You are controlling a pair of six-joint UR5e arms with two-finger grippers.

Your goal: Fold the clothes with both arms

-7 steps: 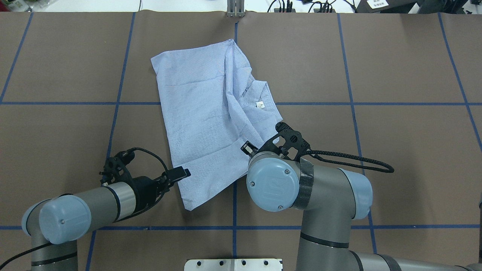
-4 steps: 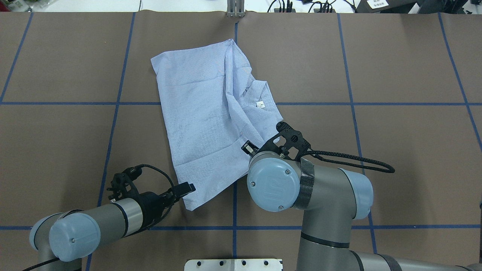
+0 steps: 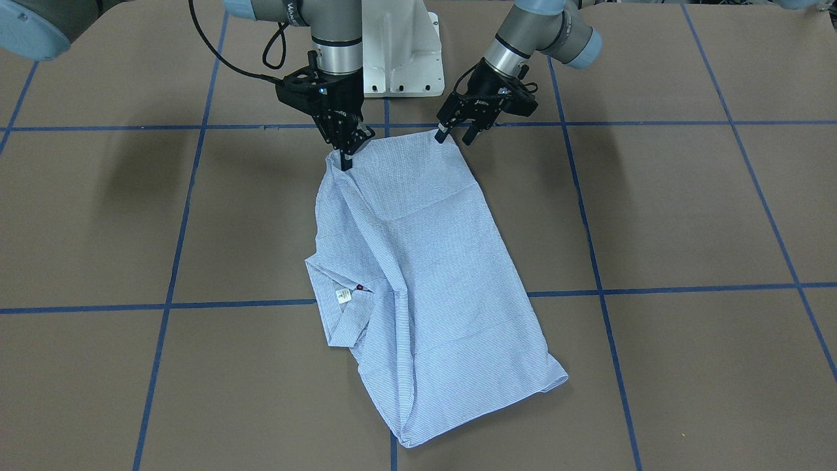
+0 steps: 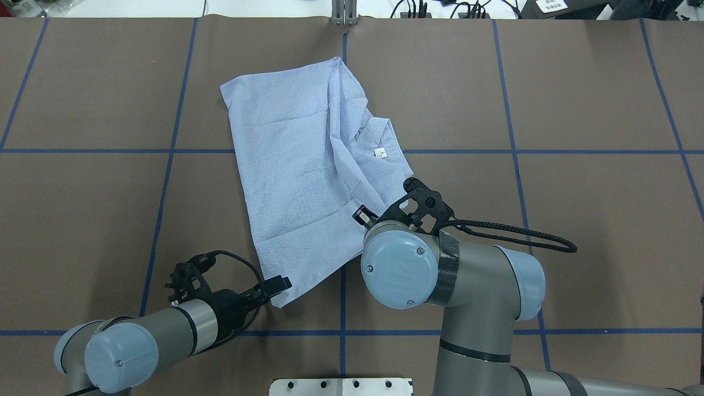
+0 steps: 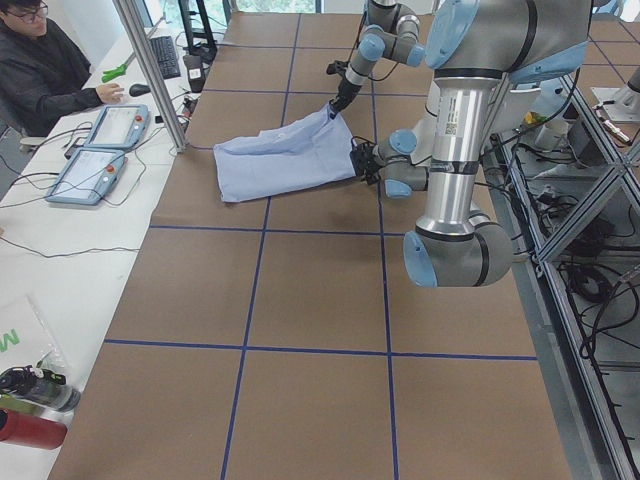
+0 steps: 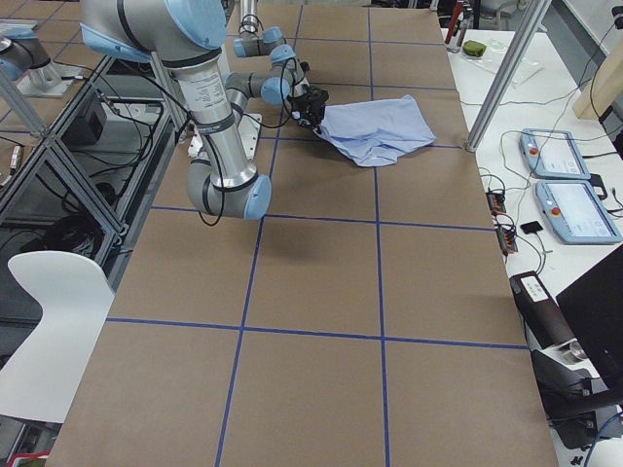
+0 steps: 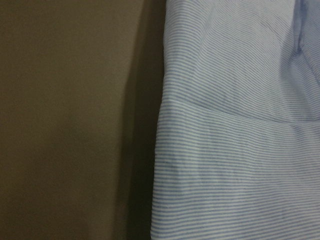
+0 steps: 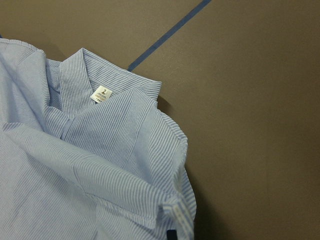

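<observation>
The light blue striped shirt point(image 4: 297, 165) lies folded into a long slanted strip on the brown table, collar and white label point(image 4: 379, 153) on its right side. A dark red button point(image 3: 360, 287) shows beside the label. My left gripper point(image 3: 456, 136) stands open at the shirt's near left corner, one finger touching the edge; in the overhead view it point(image 4: 280, 286) sits just beside that corner. My right gripper point(image 3: 345, 159) is shut on the shirt's near right edge, partly hidden under the arm point(image 4: 407, 264) from above. The right wrist view shows the collar point(image 8: 115, 95) and a cuff edge.
Blue tape lines point(image 4: 341, 333) grid the brown table point(image 4: 577, 220). The white pedestal base point(image 3: 399, 59) stands between the arms. A metal post point(image 4: 344, 14) rises at the far edge. A person point(image 5: 40, 70) sits at a side desk with two pendants point(image 5: 100, 150).
My left gripper slid along the shirt's left edge toward the robot, a short way to the near corner. The right arm and the shirt have stayed still.
</observation>
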